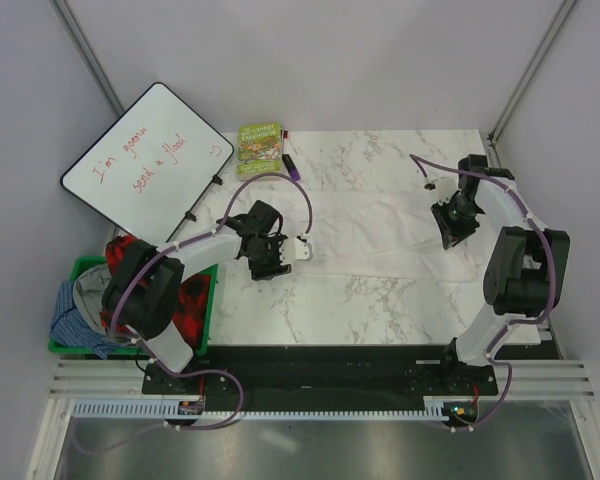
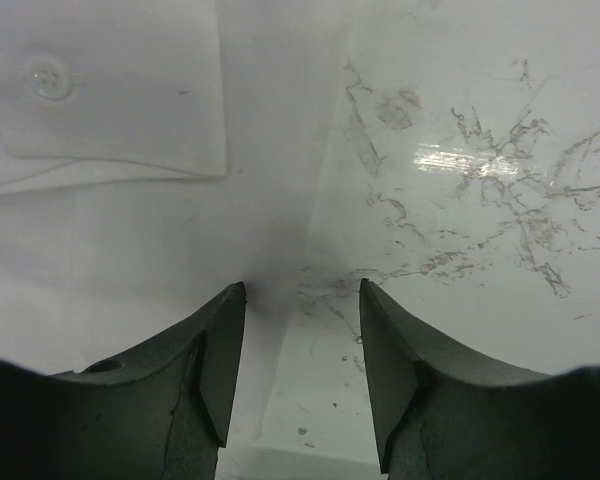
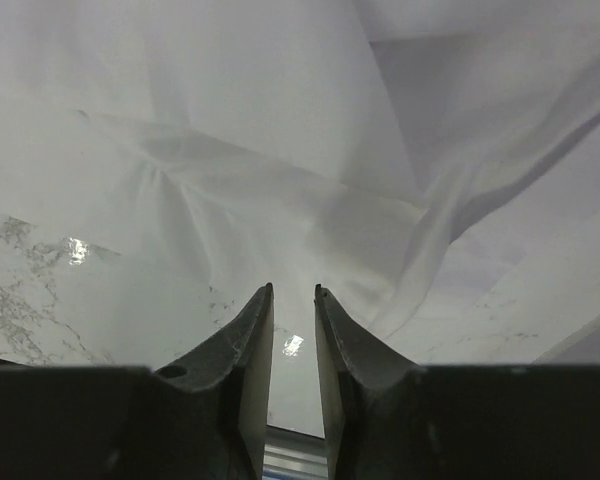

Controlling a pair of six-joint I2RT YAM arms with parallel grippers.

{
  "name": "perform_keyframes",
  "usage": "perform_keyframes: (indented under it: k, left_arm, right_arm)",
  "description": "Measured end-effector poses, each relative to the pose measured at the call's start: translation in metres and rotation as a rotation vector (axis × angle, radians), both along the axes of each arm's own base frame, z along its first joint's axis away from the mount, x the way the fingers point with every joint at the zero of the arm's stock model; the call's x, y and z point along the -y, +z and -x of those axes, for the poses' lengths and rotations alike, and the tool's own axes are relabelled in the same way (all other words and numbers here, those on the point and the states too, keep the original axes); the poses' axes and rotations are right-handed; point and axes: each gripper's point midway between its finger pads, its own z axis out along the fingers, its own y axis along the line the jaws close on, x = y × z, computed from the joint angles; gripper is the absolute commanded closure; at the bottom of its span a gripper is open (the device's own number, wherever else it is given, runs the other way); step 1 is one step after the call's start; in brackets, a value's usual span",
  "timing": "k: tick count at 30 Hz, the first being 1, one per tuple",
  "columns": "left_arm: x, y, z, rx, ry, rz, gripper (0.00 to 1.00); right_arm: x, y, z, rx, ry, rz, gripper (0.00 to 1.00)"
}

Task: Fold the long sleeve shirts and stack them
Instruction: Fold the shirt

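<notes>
A white long sleeve shirt (image 1: 380, 235) lies spread flat across the middle of the marble table. My left gripper (image 1: 277, 256) is low at its left end, open and empty. In the left wrist view the open gripper (image 2: 302, 290) straddles the cloth's edge, with a buttoned cuff (image 2: 120, 100) ahead to the left. My right gripper (image 1: 450, 230) is at the shirt's right end. In the right wrist view the gripper (image 3: 293, 290) hangs over wrinkled white cloth (image 3: 280, 120), its jaws a narrow gap apart with nothing between them.
A green bin (image 1: 205, 300) of coloured clothes hangs off the table's left edge. A whiteboard (image 1: 145, 165) leans at the back left. A green book (image 1: 260, 142) and a purple marker (image 1: 291, 165) lie at the back.
</notes>
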Motion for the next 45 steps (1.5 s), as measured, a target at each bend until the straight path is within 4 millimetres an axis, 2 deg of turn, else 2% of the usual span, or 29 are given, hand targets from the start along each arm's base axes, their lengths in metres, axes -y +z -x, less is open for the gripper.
perform_keyframes:
  k: [3,11,12,14,17,21,23,25,27,29,31,35,38,41,42,45]
  left_arm:
    - [-0.001,-0.002,0.001,0.002,-0.001,-0.009,0.41]
    - [-0.007,-0.006,0.003,0.031,0.003,-0.014,0.40]
    - [-0.007,-0.005,0.004,0.037,0.001,-0.012,0.41]
    - [-0.010,-0.005,0.009,0.040,0.000,-0.009,0.41]
    - [-0.010,0.002,0.010,0.056,0.000,0.006,0.41]
    - [-0.007,0.018,0.006,0.100,0.008,0.039,0.41]
    - [-0.005,0.023,0.005,0.117,0.009,0.054,0.42]
    - [-0.004,0.025,0.005,0.118,0.011,0.058,0.42]
    - [0.000,0.024,0.010,0.108,0.008,0.055,0.42]
    - [0.013,0.024,0.020,0.104,-0.014,0.052,0.42]
    - [0.031,0.024,0.033,0.092,-0.047,0.049,0.43]
    - [0.061,0.018,0.042,0.069,-0.061,0.029,0.46]
    - [0.063,0.002,0.037,0.048,-0.016,-0.022,0.49]
    - [0.062,-0.005,0.029,0.057,0.028,-0.051,0.63]
    - [0.062,-0.006,0.026,0.066,0.039,-0.057,0.72]
    - [0.063,-0.008,0.026,0.076,0.049,-0.073,0.86]
  right_arm:
    - [0.005,-0.014,0.004,-0.025,0.001,0.026,0.71]
    - [0.021,-0.064,-0.015,-0.070,-0.010,0.097,0.73]
    - [0.022,-0.066,-0.016,-0.088,-0.009,0.101,0.74]
    - [0.026,-0.065,-0.034,-0.063,-0.007,0.128,0.74]
    - [0.032,-0.063,-0.073,-0.017,0.004,0.175,0.74]
    - [0.035,-0.057,-0.155,0.119,0.033,0.259,0.73]
    - [0.026,-0.049,-0.203,0.222,0.050,0.300,0.72]
    - [0.009,-0.035,-0.240,0.324,0.069,0.319,0.69]
    - [-0.005,-0.020,-0.250,0.371,0.088,0.321,0.63]
    - [-0.015,-0.004,-0.249,0.399,0.100,0.315,0.62]
    - [-0.015,0.012,-0.241,0.414,0.098,0.306,0.61]
    - [0.007,0.051,-0.207,0.428,0.047,0.271,0.59]
    - [0.026,0.079,-0.185,0.451,-0.011,0.240,0.59]
    - [0.036,0.093,-0.166,0.450,-0.058,0.193,0.59]
    - [0.037,0.094,-0.160,0.441,-0.069,0.170,0.59]
    - [0.033,0.083,-0.142,0.389,-0.092,0.102,0.59]
